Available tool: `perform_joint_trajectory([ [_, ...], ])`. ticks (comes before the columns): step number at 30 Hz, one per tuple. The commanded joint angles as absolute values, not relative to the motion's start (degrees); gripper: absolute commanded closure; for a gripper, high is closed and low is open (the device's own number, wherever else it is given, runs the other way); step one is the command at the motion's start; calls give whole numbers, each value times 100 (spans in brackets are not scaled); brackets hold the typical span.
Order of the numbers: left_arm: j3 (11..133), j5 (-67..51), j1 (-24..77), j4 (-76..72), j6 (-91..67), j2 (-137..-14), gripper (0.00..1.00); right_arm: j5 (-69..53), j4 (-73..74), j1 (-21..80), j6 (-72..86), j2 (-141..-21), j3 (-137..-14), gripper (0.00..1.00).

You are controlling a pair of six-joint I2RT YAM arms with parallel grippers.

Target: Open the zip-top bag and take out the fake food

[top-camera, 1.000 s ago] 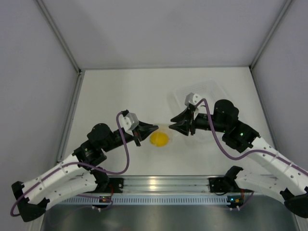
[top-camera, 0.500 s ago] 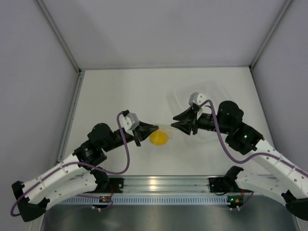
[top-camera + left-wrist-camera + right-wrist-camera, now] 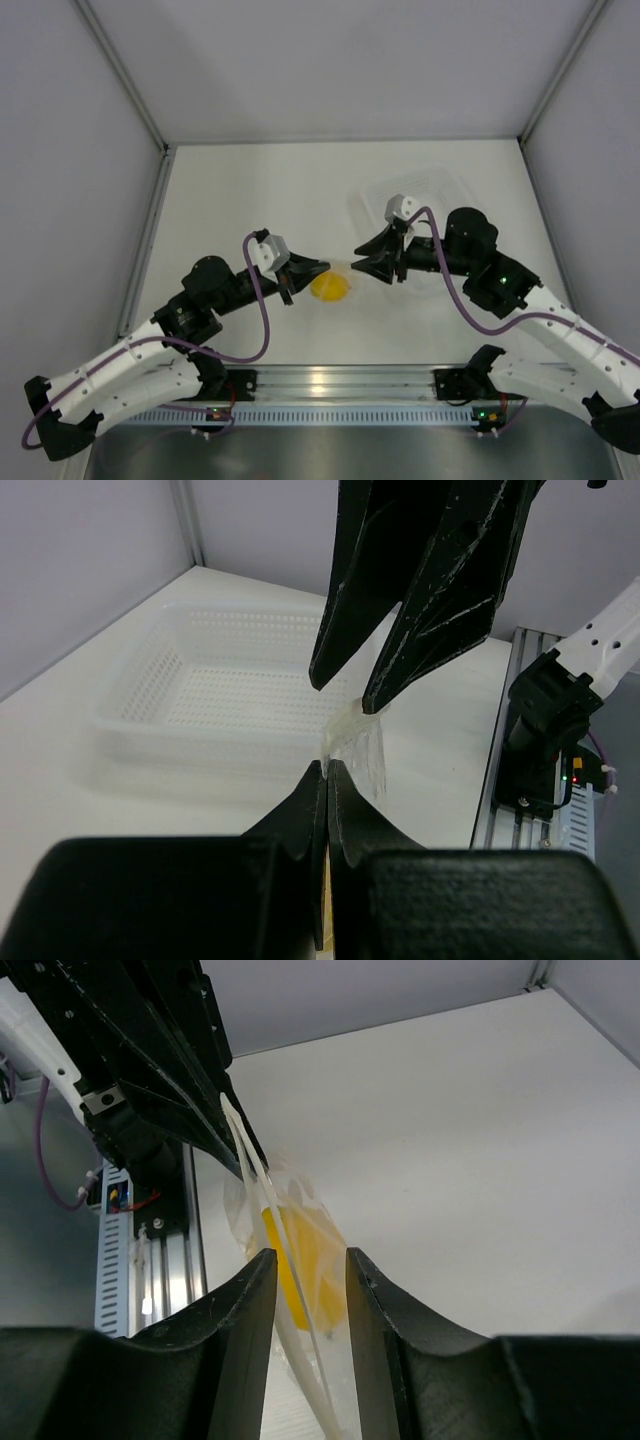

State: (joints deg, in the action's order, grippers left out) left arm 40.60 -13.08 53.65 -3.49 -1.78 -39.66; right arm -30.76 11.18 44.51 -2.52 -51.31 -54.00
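Note:
The zip-top bag [image 3: 345,272] hangs between my two grippers well above the table, with the yellow fake food [image 3: 330,287] inside it. My left gripper [image 3: 321,266] is shut on the bag's top edge; in the left wrist view the jaws [image 3: 327,772] pinch the clear plastic [image 3: 362,750]. My right gripper [image 3: 356,258] is open. In the right wrist view its jaws [image 3: 311,1253] stand apart on either side of the bag's zip strip [image 3: 262,1188], with the fake food [image 3: 310,1275] between and beyond them.
The clear perforated tray [image 3: 440,195] stands behind the right gripper, to the back right; it also shows in the left wrist view [image 3: 140,695]. The aluminium rail [image 3: 330,380] runs along the table's near edge. Walls close the left, back and right sides.
My right gripper drew slightly back to the right half a second ago and has come back to the bag. The left gripper and the bag have stayed put.

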Motion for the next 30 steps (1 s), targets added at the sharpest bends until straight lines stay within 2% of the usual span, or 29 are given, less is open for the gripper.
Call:
perform_joint_trajectory([
  [1,4140,-1459,5344,-809,-185,-3981,100,-3313,844,4526,-334,-5177,-5414,65],
  [7,4184,-1670,5344,-844,-202,-3964,100,-3217,774,4526,-404,-5378,-5388,66],
  [10,4184,-1627,5344,-844,-193,-3964,100,-3287,721,4526,-387,-5510,-5396,70],
  [13,4175,-1346,5344,-844,-185,-3999,100,-3462,580,4526,-299,-5650,-5414,86],
  [14,4175,-1188,5344,-835,-202,-4034,100,-3506,554,4526,-273,-5695,-5431,97],
  [15,4192,-1030,5344,-835,-228,-4078,100,-3524,536,4535,-246,-5756,-5493,100],
  [16,4210,-846,5335,-835,-263,-4209,100,-3490,484,4535,-150,-5844,-5511,100],
  [21,4368,1534,5221,-660,-703,-4763,100,-3051,-113,4684,483,-6134,-5432,100],
  [24,4456,1626,4931,-554,-861,-5053,98,-1972,-543,5025,1026,-6450,-5327,100],
  [25,4473,1617,4765,-554,-905,-5106,92,-1273,-736,5106,1576,-6599,-5239,100],
  [30,4771,1503,4351,-291,-1309,-5405,50,323,-1467,5212,3189,-7276,-4931,100],
])
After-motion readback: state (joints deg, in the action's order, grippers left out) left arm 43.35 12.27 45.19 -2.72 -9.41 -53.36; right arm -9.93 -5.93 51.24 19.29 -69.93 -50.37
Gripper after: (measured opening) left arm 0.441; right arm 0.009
